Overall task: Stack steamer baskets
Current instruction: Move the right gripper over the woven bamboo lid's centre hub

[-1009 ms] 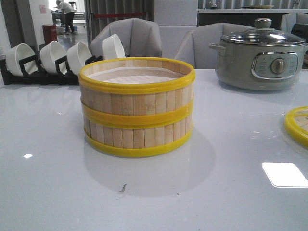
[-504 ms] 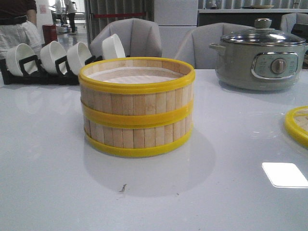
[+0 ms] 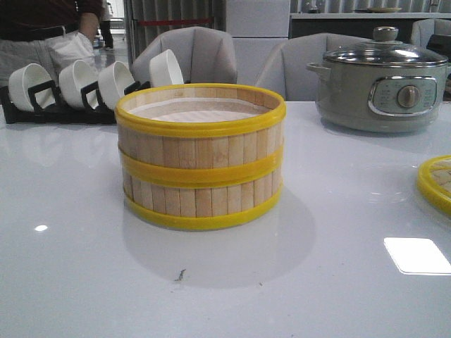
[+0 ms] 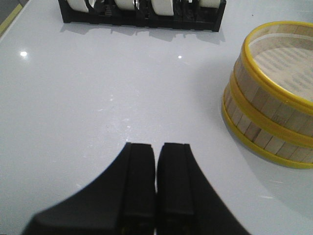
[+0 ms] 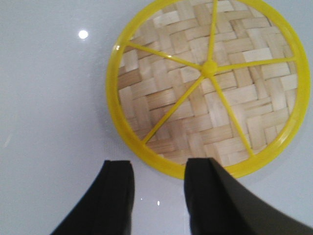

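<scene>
Two steamer baskets (image 3: 201, 156) stand stacked one on the other at the table's middle, pale wood slats between yellow rims; the same stack (image 4: 274, 95) shows in the left wrist view. The woven bamboo lid (image 5: 208, 83) lies flat on the table, and only its edge (image 3: 437, 183) shows at the front view's right side. My left gripper (image 4: 156, 149) is shut with nothing in it, over bare table and apart from the stack. My right gripper (image 5: 157, 169) is open, hanging above the table just off the lid's rim. Neither gripper appears in the front view.
A grey electric pot (image 3: 380, 81) with a glass lid stands at the back right. A black rack of white bowls (image 3: 84, 88) sits at the back left; the rack (image 4: 142, 12) also shows in the left wrist view. Chairs and a person stand behind the white table (image 3: 70, 246).
Only the person behind the bowl rack has moved, toward the right. The baskets and lid stay where they were.
</scene>
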Action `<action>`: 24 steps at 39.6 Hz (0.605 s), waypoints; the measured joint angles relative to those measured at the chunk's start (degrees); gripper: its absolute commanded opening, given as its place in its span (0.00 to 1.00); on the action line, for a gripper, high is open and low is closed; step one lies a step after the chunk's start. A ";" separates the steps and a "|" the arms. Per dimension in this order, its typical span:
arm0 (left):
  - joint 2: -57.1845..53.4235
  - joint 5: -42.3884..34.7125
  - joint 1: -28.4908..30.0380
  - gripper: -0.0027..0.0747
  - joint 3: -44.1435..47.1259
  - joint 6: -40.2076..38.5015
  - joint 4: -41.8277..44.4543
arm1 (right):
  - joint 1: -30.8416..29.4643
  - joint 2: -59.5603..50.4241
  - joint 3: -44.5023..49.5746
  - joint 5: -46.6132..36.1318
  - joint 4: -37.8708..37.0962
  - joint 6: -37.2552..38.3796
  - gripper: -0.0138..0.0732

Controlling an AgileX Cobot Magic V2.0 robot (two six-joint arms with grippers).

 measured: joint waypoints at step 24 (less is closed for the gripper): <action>0.00 -0.13 0.00 0.14 0.00 0.00 0.00 | -3.95 25.51 -19.27 2.41 -0.85 0.00 0.58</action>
